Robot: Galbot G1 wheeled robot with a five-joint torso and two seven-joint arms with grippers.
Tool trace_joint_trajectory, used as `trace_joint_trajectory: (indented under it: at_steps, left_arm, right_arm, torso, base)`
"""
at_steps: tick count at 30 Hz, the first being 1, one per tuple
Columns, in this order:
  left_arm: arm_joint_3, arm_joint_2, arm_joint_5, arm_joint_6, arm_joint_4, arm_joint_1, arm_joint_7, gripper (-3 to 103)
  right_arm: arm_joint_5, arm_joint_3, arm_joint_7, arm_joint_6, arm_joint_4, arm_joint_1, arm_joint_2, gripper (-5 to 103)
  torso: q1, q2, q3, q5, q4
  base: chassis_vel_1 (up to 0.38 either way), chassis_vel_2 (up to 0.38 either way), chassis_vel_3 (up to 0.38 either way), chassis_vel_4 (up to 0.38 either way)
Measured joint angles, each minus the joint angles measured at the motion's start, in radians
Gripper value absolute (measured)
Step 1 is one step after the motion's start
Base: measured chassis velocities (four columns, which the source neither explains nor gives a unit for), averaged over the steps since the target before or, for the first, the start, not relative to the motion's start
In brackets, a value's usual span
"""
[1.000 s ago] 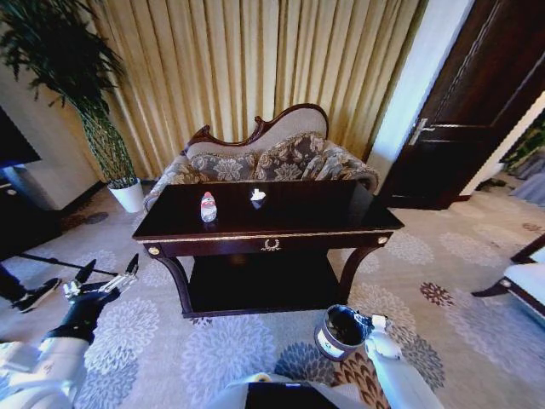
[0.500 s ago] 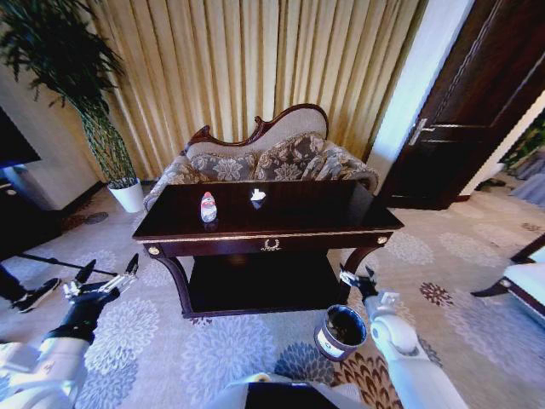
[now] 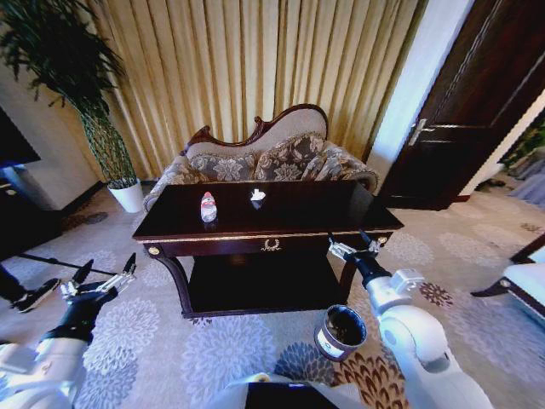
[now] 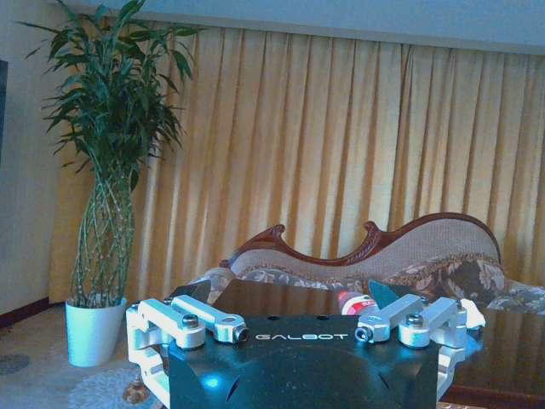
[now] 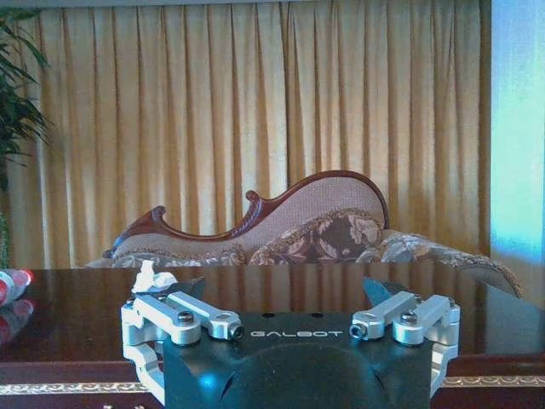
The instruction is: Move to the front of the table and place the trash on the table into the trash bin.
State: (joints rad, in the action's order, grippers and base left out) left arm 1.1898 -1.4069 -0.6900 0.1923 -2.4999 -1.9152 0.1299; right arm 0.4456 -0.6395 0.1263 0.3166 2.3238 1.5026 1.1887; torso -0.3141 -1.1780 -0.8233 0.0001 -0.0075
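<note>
**Right hand up at desk front**

At the desk front edge, right hand spread, above the top, likely lined up to reach the trash. Bottle and tissue sit on the desk, apart. Bin on floor beside right arm. Left hand spread, parked above desk height.

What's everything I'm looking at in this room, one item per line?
table: one, dark glossy wood with gold trim, centre of room
bottle: one, clear with red label, on the table's left part
paper scrap: one, white, on the table, right of the bottle
trash bin: one, dark with pale rim, on the carpet before the table's right leg
sofa: one, patterned, behind the table
plant: one, green in a white pot, left corner
curtains: golden, back wall
door: one, dark, right
left claw: open, above table height at left
right claw: open, raised at the table's front edge
</note>
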Motion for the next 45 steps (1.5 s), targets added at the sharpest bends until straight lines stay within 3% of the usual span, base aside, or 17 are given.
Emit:
trace_joint_trajectory:
  at_steps: [23, 28, 30, 34, 37, 42, 45]
  left_arm:
    - [0.008, 0.007, -0.003, 0.002, 0.000, 0.001, -0.001, 100]
    - [0.007, 0.001, -0.003, 0.002, 0.000, -0.006, 0.000, 100]
    - [0.002, -0.012, -0.004, 0.002, 0.000, -0.013, 0.000, 100]
    - [0.001, -0.023, -0.003, 0.002, 0.000, -0.013, -0.001, 100]
    - [0.005, -0.025, 0.000, 0.002, 0.000, -0.004, -0.003, 100]
    - [0.004, -0.024, 0.003, 0.003, 0.000, 0.000, -0.013, 100]
    - [0.000, -0.022, 0.017, 0.004, 0.000, 0.008, -0.015, 100]
  right_arm:
    - [-0.002, 0.019, 0.003, -0.002, -0.043, -0.025, -0.010, 100]
    - [0.060, 0.048, 0.003, 0.004, -0.080, -0.084, -0.051, 100]
    - [0.142, 0.090, 0.003, 0.031, -0.127, -0.163, -0.095, 100]
    - [0.186, 0.144, 0.002, 0.045, -0.181, -0.245, -0.133, 100]
    - [0.250, 0.244, 0.003, 0.079, -0.264, -0.409, -0.181, 100]
    - [0.333, 0.358, 0.017, 0.122, -0.344, -0.577, -0.193, 100]
    - [0.389, 0.509, 0.028, 0.150, -0.465, -0.750, -0.182, 100]
  torso:
    - [-0.002, 0.001, -0.001, -0.0001, 0.0000]
    - [0.000, 0.000, 0.000, -0.0002, 0.0000]
    - [0.001, -0.001, 0.000, -0.0001, -0.0002]
    - [0.001, 0.000, 0.000, 0.0002, 0.0001]
    - [0.000, 0.000, 0.000, 0.0003, -0.0001]
    - [0.000, 0.000, 0.000, 0.0001, 0.0003]
    - [0.000, 0.000, 0.000, -0.0003, 0.0001]
  base:
    - [-0.127, 0.126, 0.124, -0.127]
    - [-0.008, 0.010, 0.014, -0.005]
    - [0.045, -0.060, -0.048, 0.065]
    - [0.018, -0.018, -0.014, 0.045]
    - [0.000, 0.000, 0.000, 0.000]
    - [0.000, 0.000, 0.000, 0.000]
    - [0.000, 0.000, 0.000, 0.000]
